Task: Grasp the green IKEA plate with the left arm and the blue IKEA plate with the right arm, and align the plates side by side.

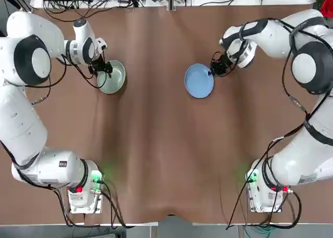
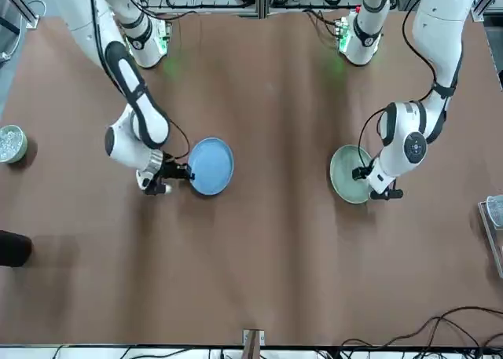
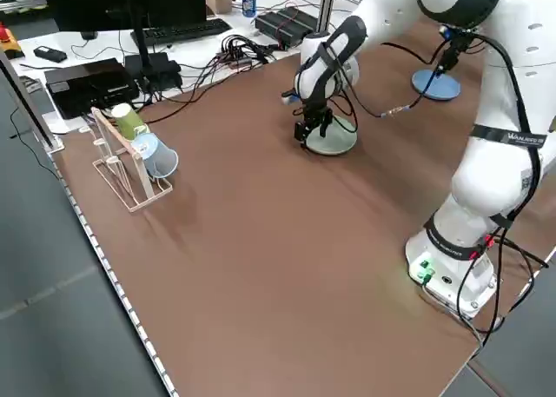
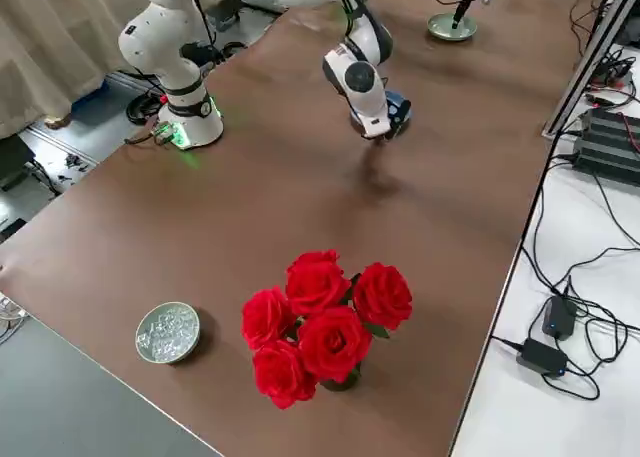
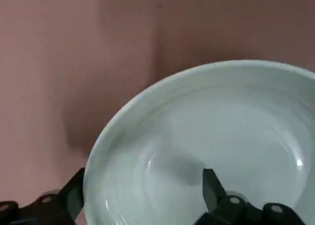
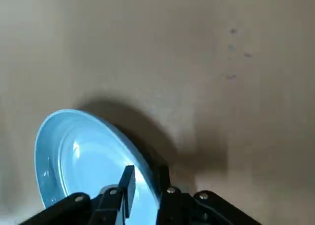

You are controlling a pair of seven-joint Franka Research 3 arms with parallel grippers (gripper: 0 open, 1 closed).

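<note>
Right gripper (image 6: pixel 142 185) clamped on rim of blue plate (image 1: pixel 199 80), plate tilted clear of worktop (image 1: pixel 156 134). Left gripper (image 5: pixel 142 195) parted astride rim of green plate (image 1: pixel 113 77), one finger inside, one outside; not closed. Judged light, rigid, smooth plastic: slip-prone. Grip at raised rim only.

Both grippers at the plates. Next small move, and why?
Probably close the left gripper on the green plate: its fingers straddle the rim with a gap showing, one inside, one outside. The right gripper is already shut on the blue plate, whose free edge looks lifted off the table. The plates sit well apart.
</note>
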